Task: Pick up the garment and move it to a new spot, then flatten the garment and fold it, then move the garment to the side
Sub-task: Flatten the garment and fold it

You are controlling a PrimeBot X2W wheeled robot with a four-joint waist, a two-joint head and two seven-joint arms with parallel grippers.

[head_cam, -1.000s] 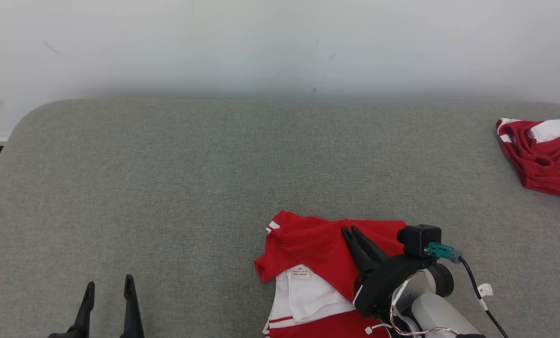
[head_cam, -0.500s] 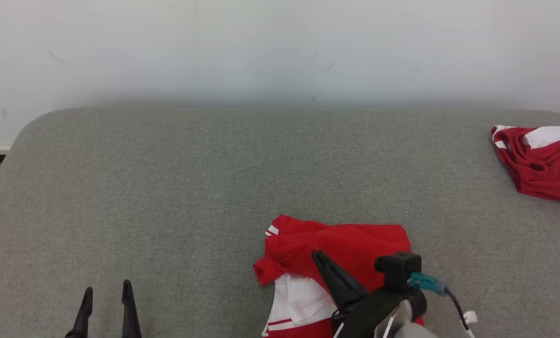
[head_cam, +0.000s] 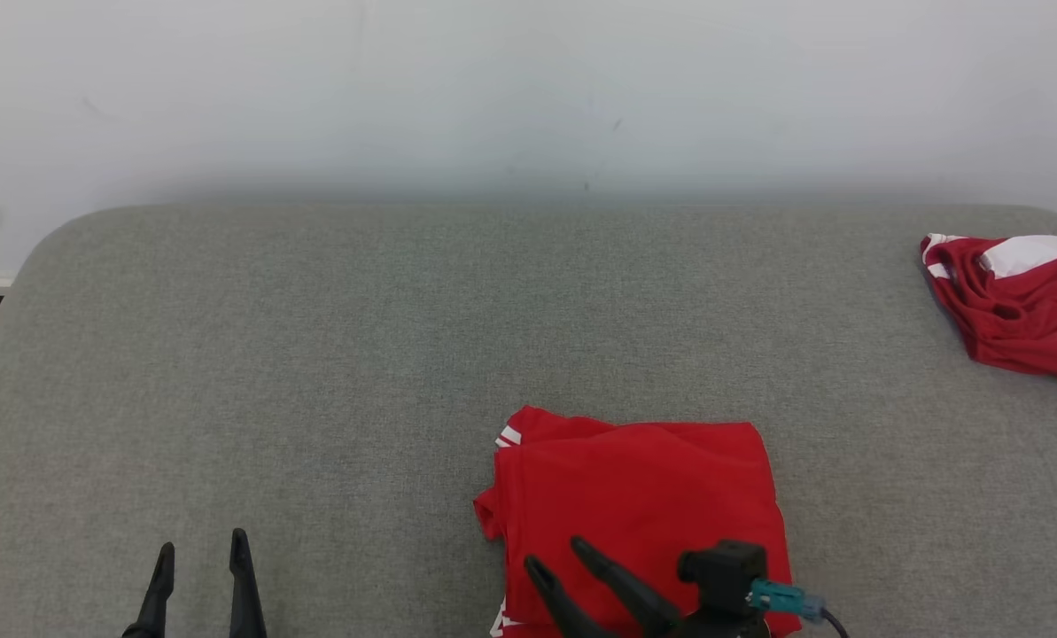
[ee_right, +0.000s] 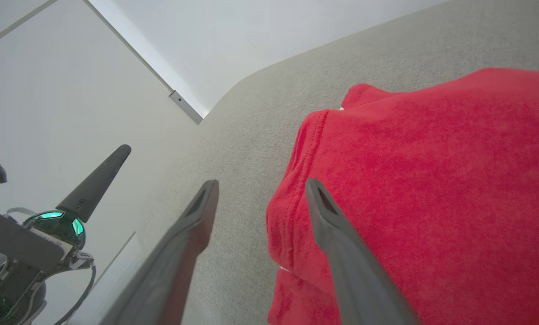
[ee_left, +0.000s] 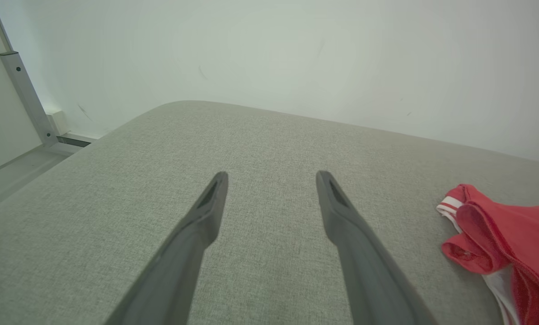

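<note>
Folded red garment (head_cam: 634,496) lies at the near edge of the grey worktop (head_cam: 315,354) — nothing is gripping it.
The right end effector (head_cam: 555,553) hangs over the garment's near left part, fingers spread with nothing between them; in its wrist view one finger crosses the hem, the other the bare grey fabric. The left end effector (head_cam: 203,542) sits well off to the left, fingers wide apart over bare worktop. A second red-and-white garment (head_cam: 1015,301) lies crumpled at the far right — well apart.

The head view looks down from above, the 2 wrist views skim low, all 3 sharing the folded red garment (head_cam: 634,496).
</note>
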